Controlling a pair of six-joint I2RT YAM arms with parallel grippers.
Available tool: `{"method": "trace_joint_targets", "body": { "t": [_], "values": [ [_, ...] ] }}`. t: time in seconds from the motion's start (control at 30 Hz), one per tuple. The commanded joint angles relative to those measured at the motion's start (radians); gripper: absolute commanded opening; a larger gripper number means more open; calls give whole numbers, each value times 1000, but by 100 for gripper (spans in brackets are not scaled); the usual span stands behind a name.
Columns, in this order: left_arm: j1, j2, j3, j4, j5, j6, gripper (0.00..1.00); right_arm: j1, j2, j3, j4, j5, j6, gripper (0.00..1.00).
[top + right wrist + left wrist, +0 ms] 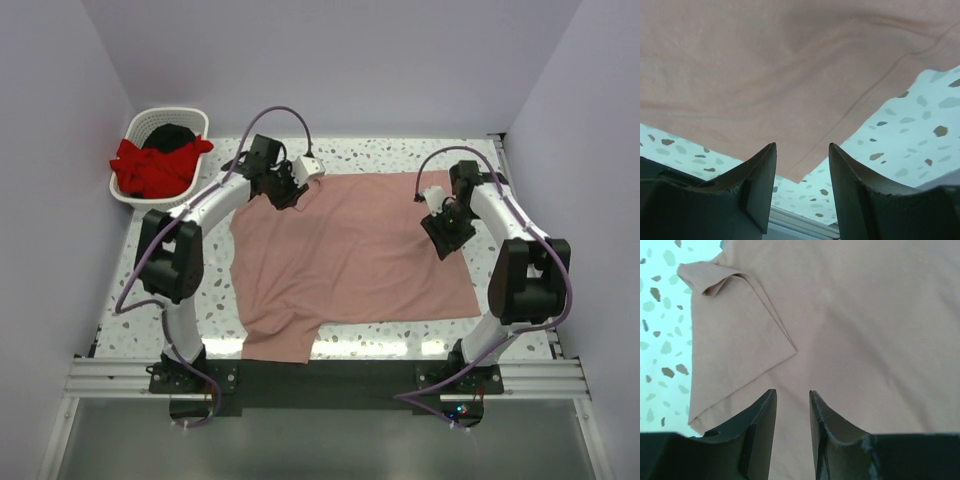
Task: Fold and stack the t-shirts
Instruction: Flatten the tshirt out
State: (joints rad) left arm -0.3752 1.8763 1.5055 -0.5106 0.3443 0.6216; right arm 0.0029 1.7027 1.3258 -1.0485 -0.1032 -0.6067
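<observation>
Dusty salmon-pink cloth t-shirt [350, 255] lies spread flat for folding. Left gripper [792, 392] hovers over its sleeve and right gripper [802, 146] over its hem corner. Both are released and empty.

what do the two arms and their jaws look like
Both the left arm and right arm have white curved links between chunky black joint housings, with a purple cable looping along each. The jaws are dark, matte, tapering to blunt tips, with pale scuffs.
</observation>
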Motion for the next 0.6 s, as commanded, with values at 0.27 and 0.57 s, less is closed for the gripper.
{"method": "trace_joint_targets", "body": {
  "t": [0.27, 0.57],
  "values": [
    [2, 227, 179, 69, 22, -26, 37, 0, -64, -171, 11, 51, 9, 49],
    [2, 287, 203, 57, 45, -37, 37, 0, -45, -223, 50, 76, -5, 48]
  ]
}}
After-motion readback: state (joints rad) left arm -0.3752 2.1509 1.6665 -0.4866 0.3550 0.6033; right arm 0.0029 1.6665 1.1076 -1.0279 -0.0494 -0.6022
